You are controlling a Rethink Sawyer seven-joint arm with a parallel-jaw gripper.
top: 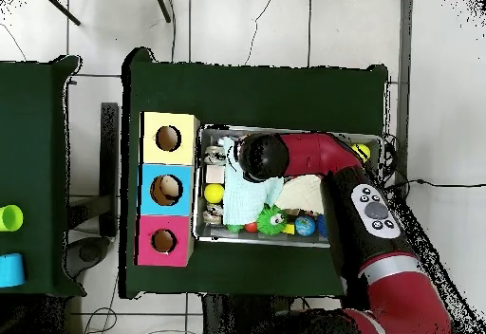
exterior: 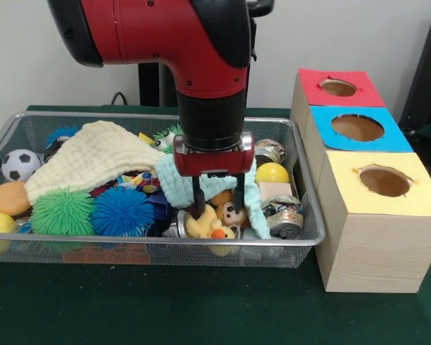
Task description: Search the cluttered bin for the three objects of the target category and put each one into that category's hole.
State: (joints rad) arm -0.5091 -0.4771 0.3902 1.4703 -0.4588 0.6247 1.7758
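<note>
Gripper (exterior: 218, 203) low in the wire bin (exterior: 307, 237), near corner. 2 fingers spread, straddling the brown monkey (exterior: 232, 213), not yet closed on it. Yellow duck (exterior: 205, 226) lies just beside. Red-topped hole (exterior: 337, 88) sits farthest back, so the carry looks long.

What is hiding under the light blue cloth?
Peeking out below the cloth are a yellow duck and a brown monkey, between the gripper fingers. Anything deeper is covered.

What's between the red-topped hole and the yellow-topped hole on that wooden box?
The blue-topped hole sits between the red-topped hole and the yellow-topped hole; both views show it.
</note>
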